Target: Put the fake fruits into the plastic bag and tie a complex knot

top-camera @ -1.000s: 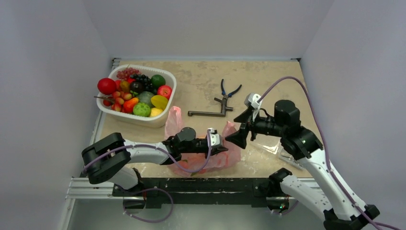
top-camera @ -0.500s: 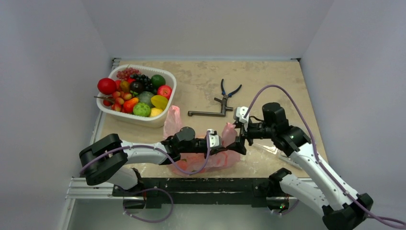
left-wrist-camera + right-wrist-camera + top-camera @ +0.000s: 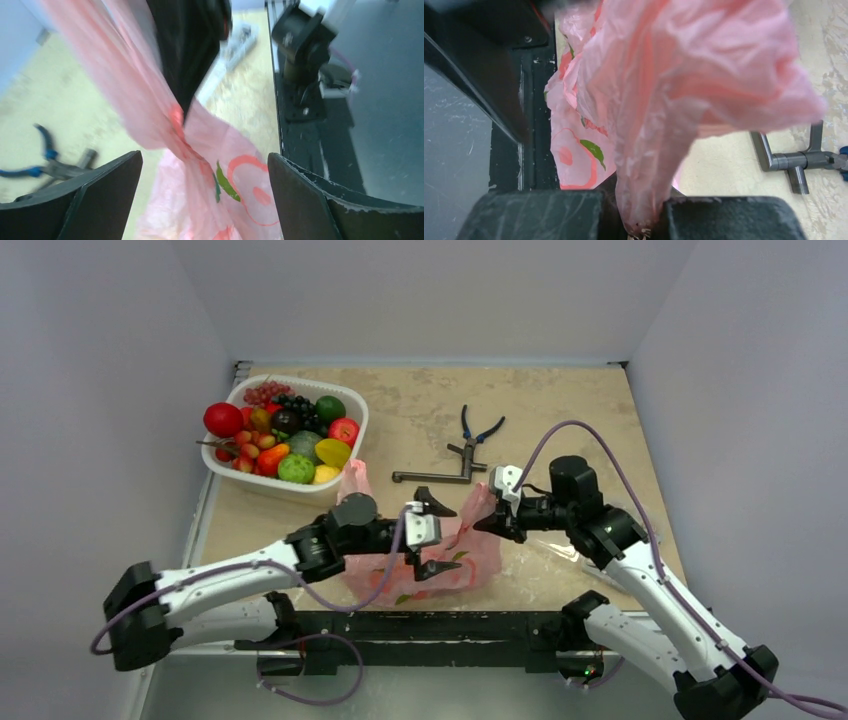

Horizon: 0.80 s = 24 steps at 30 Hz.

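Along the near edge of the table (image 3: pixel 420 405), between your two arms, the plastic bag (image 3: pixel 455 572) lies slumped, its pink film printed with red and green shapes. Your right gripper (image 3: pixel 497 521) is pressed together on a bunched corner of that film and holds it raised above the tabletop. In the right wrist view the gathered strand is squeezed between the two dark pads (image 3: pixel 724 217). Your left gripper (image 3: pixel 433 535) hovers over the bag with its jaws spread wide, one finger on the far side and one on the near side. In the left wrist view the raised film runs up between those fingers without touching either. The fake fruits (image 3: pixel 285 435) you can see are heaped in the white basket (image 3: pixel 300 492) at the far left. Blue-handled pliers (image 3: pixel 478 430) and a grey metal tool (image 3: pixel 440 476) lie just beyond the bag.
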Tool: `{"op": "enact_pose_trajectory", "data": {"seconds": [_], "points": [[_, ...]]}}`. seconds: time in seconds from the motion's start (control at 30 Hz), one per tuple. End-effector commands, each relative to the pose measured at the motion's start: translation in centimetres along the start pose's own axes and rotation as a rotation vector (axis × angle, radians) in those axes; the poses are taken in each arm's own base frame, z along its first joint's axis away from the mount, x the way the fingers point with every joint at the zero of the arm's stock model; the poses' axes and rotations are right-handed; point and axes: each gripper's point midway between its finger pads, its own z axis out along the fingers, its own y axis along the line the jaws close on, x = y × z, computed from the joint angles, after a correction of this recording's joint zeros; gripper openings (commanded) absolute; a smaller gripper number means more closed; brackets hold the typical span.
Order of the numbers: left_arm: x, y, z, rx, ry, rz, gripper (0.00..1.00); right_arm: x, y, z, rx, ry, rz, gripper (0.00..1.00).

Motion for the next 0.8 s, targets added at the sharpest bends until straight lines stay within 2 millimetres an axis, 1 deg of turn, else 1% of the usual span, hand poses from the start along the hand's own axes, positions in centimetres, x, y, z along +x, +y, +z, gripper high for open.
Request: {"op": "enact_pose_trajectory", "data": {"seconds": [0.0,0.03,0.07,0.13,0.2,0.23,0.27,0.33,0.4,0.47,0.5,0.57,0.67,0.7,0.77], "points": [[-6.1,-0.4,-6.7,-0.047,0.014,0.027,0.99,-0.3,0.2,-0.1,-0.01,-0.01,-0.042,0.0],[-6.9,-0.3,-8.2,-0.086,0.015,0.005,1.0,-0.1,0.1,0.0,-0.009,-0.006,-0.036,0.0],[-7.9,0.7,-10.1,-0.176,0.013,-0.035,1.0,0.0,0.0,0.0,-0.005,-0.001,-0.031,0.0],[-7.8,3.3,-14.1,-0.39,0.058,-0.162,1.0,0.0,-0.1,0.0,0.0,0.008,-0.023,0.0],[-6.7,5.0,-18.0,-0.543,0.102,-0.321,1.0,-0.3,-0.3,0.0,0.007,0.008,-0.018,0.0],[-6.2,5.4,-19.5,-0.592,0.122,-0.368,1.0,-0.4,-0.3,-0.1,0.008,0.009,-0.013,0.0],[-5.5,5.3,-20.7,-0.622,0.149,-0.397,1.0,-0.5,-0.3,-0.1,0.006,0.008,-0.012,0.0],[-4.1,4.6,-22.0,-0.644,0.193,-0.442,1.0,-0.4,-0.3,-0.1,0.005,0.015,-0.009,0.0],[-2.2,3.9,-22.4,-0.657,0.241,-0.514,1.0,-0.3,-0.3,-0.2,0.003,0.026,-0.011,0.0],[-0.5,4.1,-22.7,-0.695,0.261,-0.591,1.0,-0.3,-0.2,-0.2,0.001,0.031,-0.012,0.0],[-0.1,4.3,-22.6,-0.701,0.258,-0.623,1.0,-0.2,-0.2,-0.2,0.0,0.032,-0.007,0.0],[0.1,4.6,-21.8,-0.677,0.252,-0.666,1.0,-0.2,-0.2,-0.1,-0.002,0.03,0.001,0.0],[0.0,4.2,-19.7,-0.57,0.209,-0.718,1.0,-0.4,-0.6,0.2,-0.004,0.04,0.017,0.0],[-0.2,4.5,-19.1,-0.554,0.181,-0.713,1.0,-0.5,-0.7,0.2,-0.002,0.043,0.017,0.0],[0.3,4.9,-18.2,-0.535,0.162,-0.726,1.0,-0.6,-0.9,0.1,0.005,0.043,0.01,0.0]]}}
